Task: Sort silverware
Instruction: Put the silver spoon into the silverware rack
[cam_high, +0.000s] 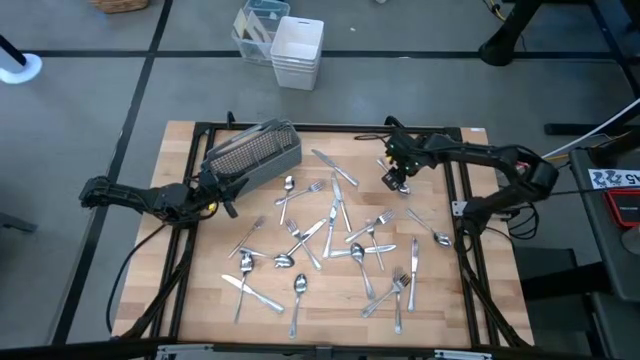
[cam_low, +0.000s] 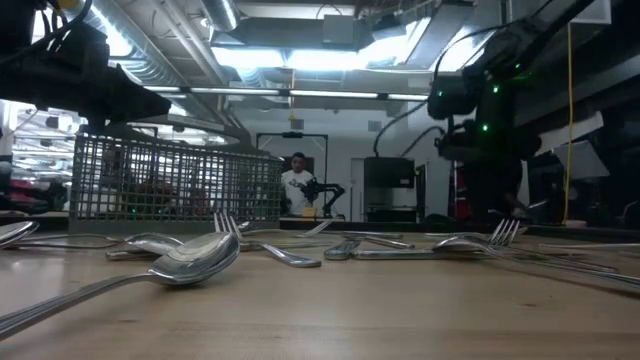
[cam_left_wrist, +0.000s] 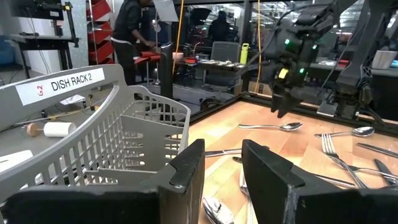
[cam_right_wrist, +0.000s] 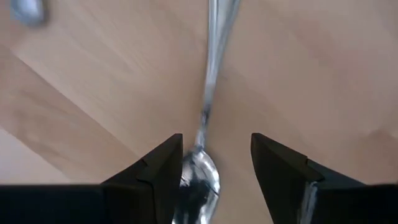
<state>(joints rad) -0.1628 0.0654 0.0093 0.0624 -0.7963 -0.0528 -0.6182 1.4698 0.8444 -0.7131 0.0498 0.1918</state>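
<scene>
Your right gripper (cam_right_wrist: 214, 165) hangs open over a spoon (cam_right_wrist: 208, 112) near the table's (cam_high: 480, 300) far right. Your left gripper (cam_left_wrist: 222, 171) sits parted by the basket (cam_high: 255, 152), seemingly empty. Silverware (cam_high: 330, 245) lies scattered mid-table.

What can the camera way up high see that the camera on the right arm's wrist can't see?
Only the high view shows the whole wooden table, the grey mesh caddy, the scattered silverware, the left gripper beside the caddy, and white bins on the floor.

Only the right wrist view shows, close up, one spoon lying between the open right gripper fingers.

Both show the right gripper and the wooden tabletop.
</scene>
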